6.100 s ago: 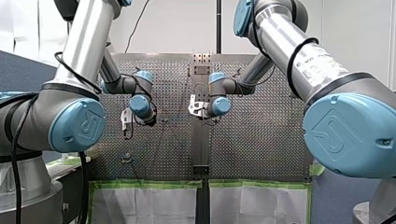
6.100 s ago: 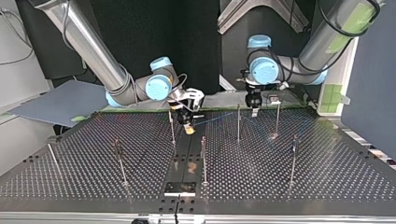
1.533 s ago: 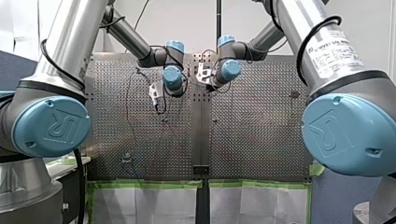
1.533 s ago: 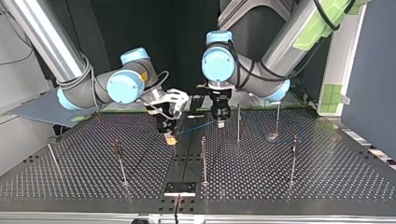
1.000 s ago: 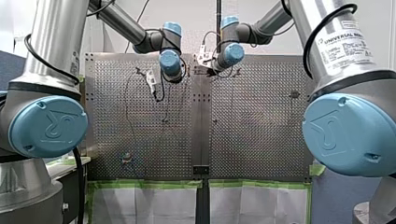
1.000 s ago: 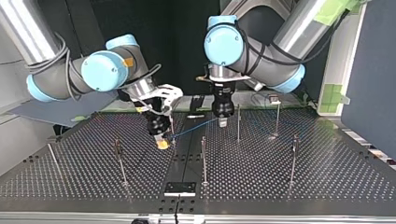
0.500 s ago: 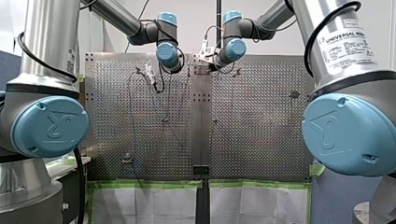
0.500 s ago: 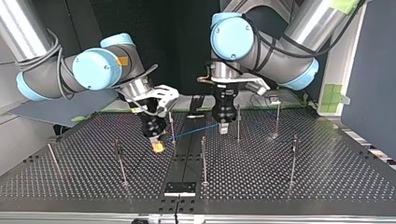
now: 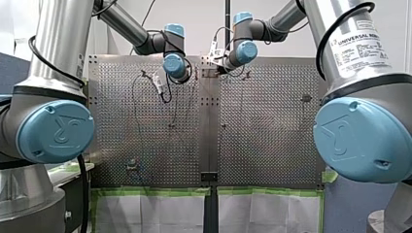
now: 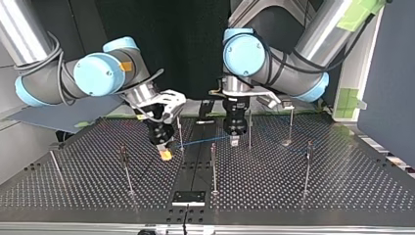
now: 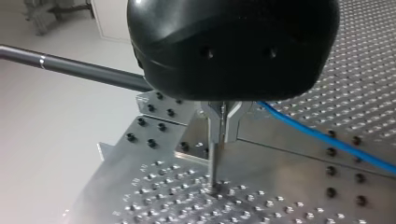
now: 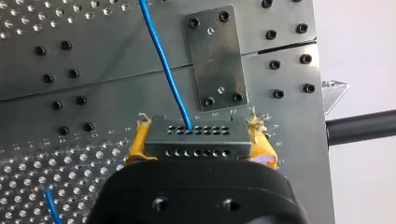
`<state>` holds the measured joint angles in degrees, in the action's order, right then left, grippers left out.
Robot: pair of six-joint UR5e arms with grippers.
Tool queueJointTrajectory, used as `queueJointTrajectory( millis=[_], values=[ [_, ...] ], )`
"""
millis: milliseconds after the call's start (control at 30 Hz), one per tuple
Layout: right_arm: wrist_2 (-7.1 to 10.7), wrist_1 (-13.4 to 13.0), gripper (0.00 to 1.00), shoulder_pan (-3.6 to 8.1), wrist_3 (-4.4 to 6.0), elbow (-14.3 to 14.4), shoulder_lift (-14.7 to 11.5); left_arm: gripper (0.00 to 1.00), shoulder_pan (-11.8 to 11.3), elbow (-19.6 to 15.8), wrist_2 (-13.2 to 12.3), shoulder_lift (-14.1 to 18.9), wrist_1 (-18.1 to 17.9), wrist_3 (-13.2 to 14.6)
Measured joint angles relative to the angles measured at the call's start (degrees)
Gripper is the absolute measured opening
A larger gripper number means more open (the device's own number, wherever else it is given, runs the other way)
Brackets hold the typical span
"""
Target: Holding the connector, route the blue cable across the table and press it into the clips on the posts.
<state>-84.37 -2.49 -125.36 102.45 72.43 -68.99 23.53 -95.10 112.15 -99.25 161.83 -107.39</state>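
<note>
Connector (image 12: 196,137) sits clamped between the yellow pads (image 12: 134,145) of the right pincer (image 12: 198,145), its rows of holes facing out. The cable (image 12: 166,70) runs straight out of it over the desk (image 12: 93,93).

Over to the top view: the right pincer (image 10: 166,154) hangs just left of centre, low over the desk (image 10: 303,196) and tipped a little, with a post (image 10: 180,133) just beside it. From there the cable (image 10: 200,141) stretches taut and nearly level across the middle of the frame to the left pincer (image 10: 234,142), right of centre and pointing straight down.

The left pincer's metal fingers (image 11: 215,126) are squeezed together, and the cable (image 11: 327,140) comes out right at them, so it's pinching the cable. Another post (image 10: 249,128) stands just to its right. Past it the cable shows only faintly, heading for the frame's right.
</note>
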Motion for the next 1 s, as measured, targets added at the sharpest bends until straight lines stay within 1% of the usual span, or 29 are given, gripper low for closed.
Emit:
queueJointTrajectory(
  millis=[167,300,367,467,633,733,1000],
  values=[
    [0.85,-0.2,0.0,0.36,0.19,0.0,0.1,0.02,-1.3,0.7,-2.1,-0.2,-1.1,0.0],
    [1.33,-0.5,0.0,0.73,0.56,-0.1,0.2,0.02,-2.1,1.9,-3.7,-1.2,-0.6,0.1],
    [1.51,-0.5,0.0,0.88,0.71,-0.2,0.5,0.02,-2.5,2.6,-4.0,-1.9,-0.4,0.2],
    [1.58,-0.7,0.0,1.23,0.8,-0.3,1.0,0.02,-3.2,3.1,-4.3,-2.9,-0.9,0.4],
    [2.33,-1.5,0.0,1.81,0.96,-0.6,1.8,0.02,-4.2,3.7,-4.9,-3.5,-2.2,0.4],
    [2.6,-1.7,0.0,2.2,1.05,-1.1,2.0,0.02,-5.2,4.3,-5.4,-3.6,-2.5,0.5],
    [2.74,-1.9,0.0,3.39,1.1,-2.0,2.7,0.02,-8.6,5.2,-8.6,-4.1,-3.4,0.2]
  ],
)
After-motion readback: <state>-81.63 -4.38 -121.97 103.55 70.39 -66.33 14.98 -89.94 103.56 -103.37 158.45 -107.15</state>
